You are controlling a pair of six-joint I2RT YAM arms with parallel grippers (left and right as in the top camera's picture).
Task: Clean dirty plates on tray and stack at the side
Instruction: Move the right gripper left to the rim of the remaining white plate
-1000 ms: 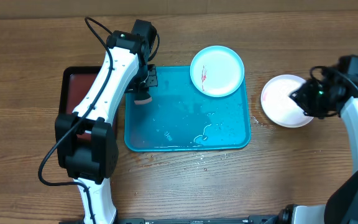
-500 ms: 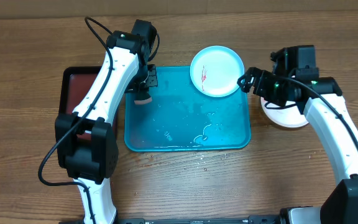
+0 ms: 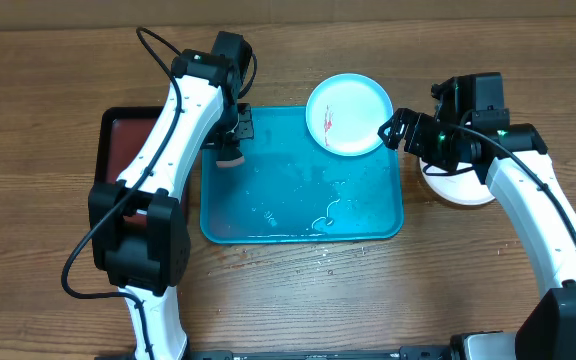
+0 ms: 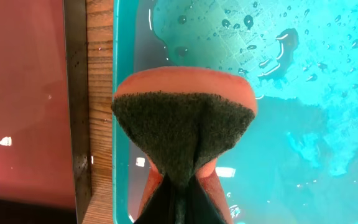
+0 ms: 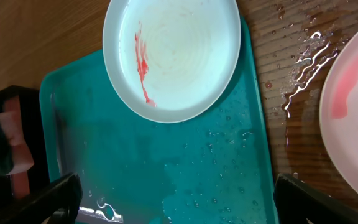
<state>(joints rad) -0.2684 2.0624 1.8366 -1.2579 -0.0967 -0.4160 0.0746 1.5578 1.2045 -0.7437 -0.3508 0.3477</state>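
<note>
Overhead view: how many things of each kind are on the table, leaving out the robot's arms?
Plates: 2 showing, the light blue plate on the turquoise tray and the white plate on the wood beside it
Trays: 2, the turquoise tray and the dark red tray
Sponges: 1, the sponge
Total: 5

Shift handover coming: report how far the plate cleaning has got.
Done: one white plate sits off the tray at the right, though a pink tinge shows on it. In hand: left gripper clamps the sponge; right gripper, open, is beside the blue-rimmed plate. Left: that plate, red-smeared, needs wiping and stacking.
</note>
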